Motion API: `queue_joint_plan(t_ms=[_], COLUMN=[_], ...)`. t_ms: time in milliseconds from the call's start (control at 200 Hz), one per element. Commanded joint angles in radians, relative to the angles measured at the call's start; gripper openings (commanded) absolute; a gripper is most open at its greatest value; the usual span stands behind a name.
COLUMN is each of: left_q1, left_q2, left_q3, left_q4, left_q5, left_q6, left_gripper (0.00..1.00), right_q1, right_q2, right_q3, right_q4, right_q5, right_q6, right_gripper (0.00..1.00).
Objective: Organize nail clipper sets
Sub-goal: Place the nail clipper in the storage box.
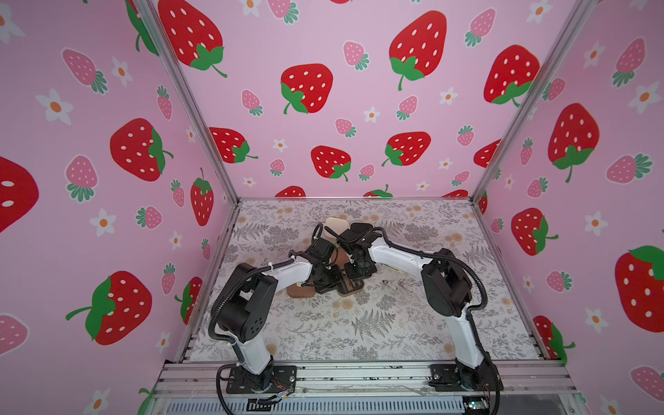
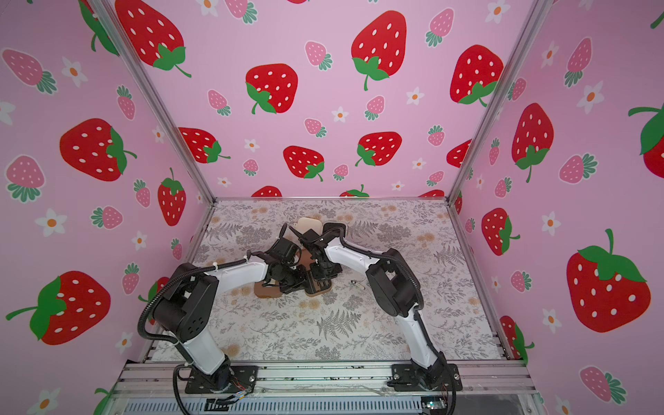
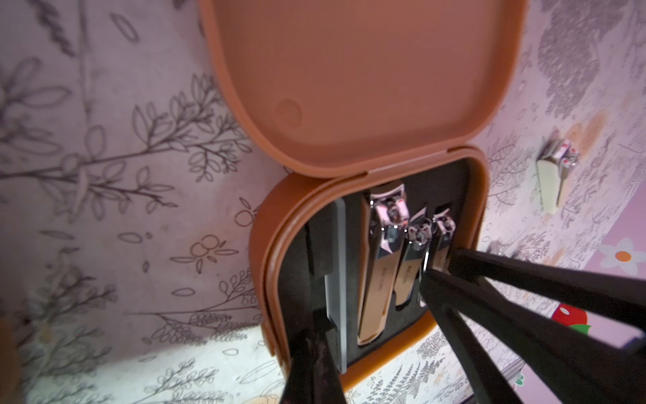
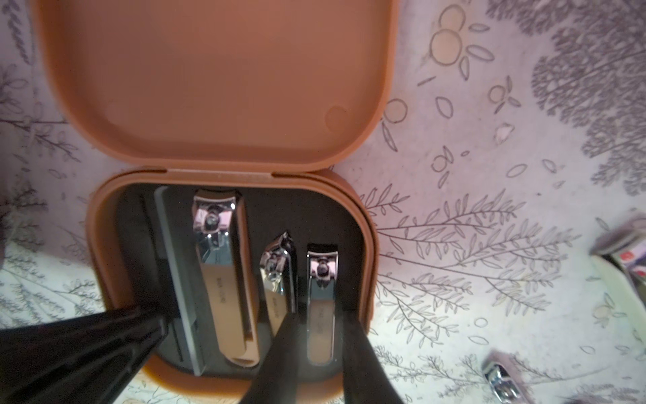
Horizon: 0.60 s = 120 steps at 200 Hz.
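Nearest the arm bases, a closed brown case (image 1: 300, 291) lies beside the open brown case (image 4: 368, 245), mid-table. The left gripper (image 3: 312, 349), fingers pressed together, rests by the grey nail file (image 4: 174, 252). The right gripper (image 4: 320, 316) pinches the small nail clipper (image 4: 322, 276) inside the open case. Loose clippers (image 1: 395, 285) lie to its right, and the cream case (image 1: 337, 224) sits farthest.

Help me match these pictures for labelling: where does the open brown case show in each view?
Top view: open brown case mid-table.
Top view: case mid-table too.
Left wrist: case fills the middle, lid open.
Right wrist: case fills the middle, lid open.
Landmark: loose clippers beside it.
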Motion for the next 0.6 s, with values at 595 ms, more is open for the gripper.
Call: queue_joint_plan(t_ms=[595], left_q1=[-0.003], left_q2=[0.011], left_q3=[0.018], left_q4=[-0.058], left_q5=[-0.015], left_q6=[0.004], left_gripper=[0.0], right_q1=[0.022], right_q2=[-0.126], right_q3=[-0.055], right_q4=[-0.042], right_q5=[0.041], right_q6=[0.004], right_gripper=[0.22])
